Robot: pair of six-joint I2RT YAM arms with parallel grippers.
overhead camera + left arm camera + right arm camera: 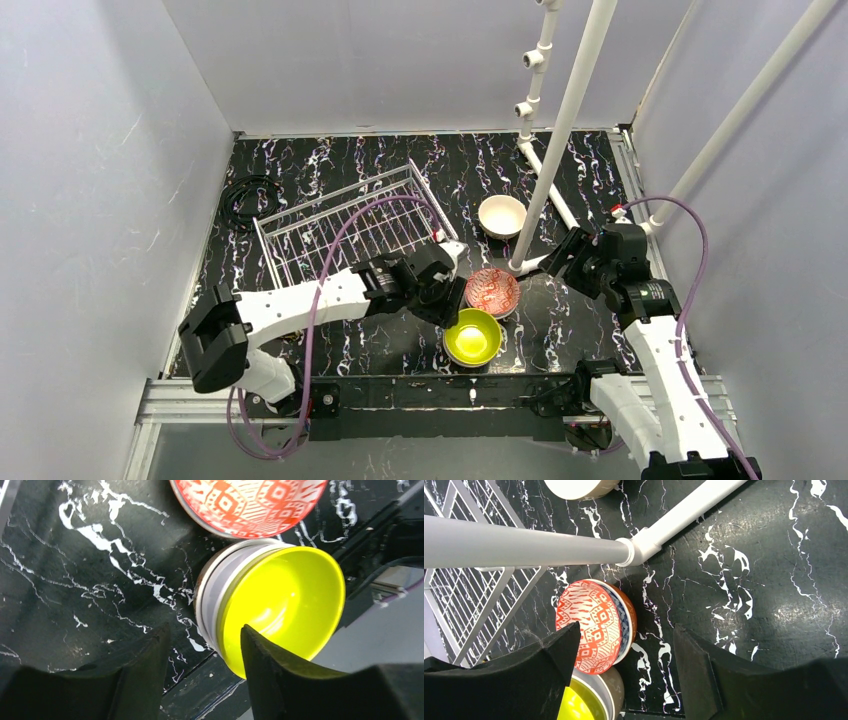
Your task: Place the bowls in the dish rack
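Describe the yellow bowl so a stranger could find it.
Start at the wire rack on the black table and look past its near right corner toward the front edge. The yellow bowl tops the stack nearest that edge; its inside is plain yellow, unlike the red-patterned bowl beside it.

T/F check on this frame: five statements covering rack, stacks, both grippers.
1. No bowl shows in the rack. True.
2. The yellow bowl sits alone, unstacked. False: it is nested in a white bowl.
3. The right gripper is shut on the red-patterned bowl. False: it is open and holds nothing.
4. The red-patterned bowl tops a stack. True.
5. The left gripper is open. True.
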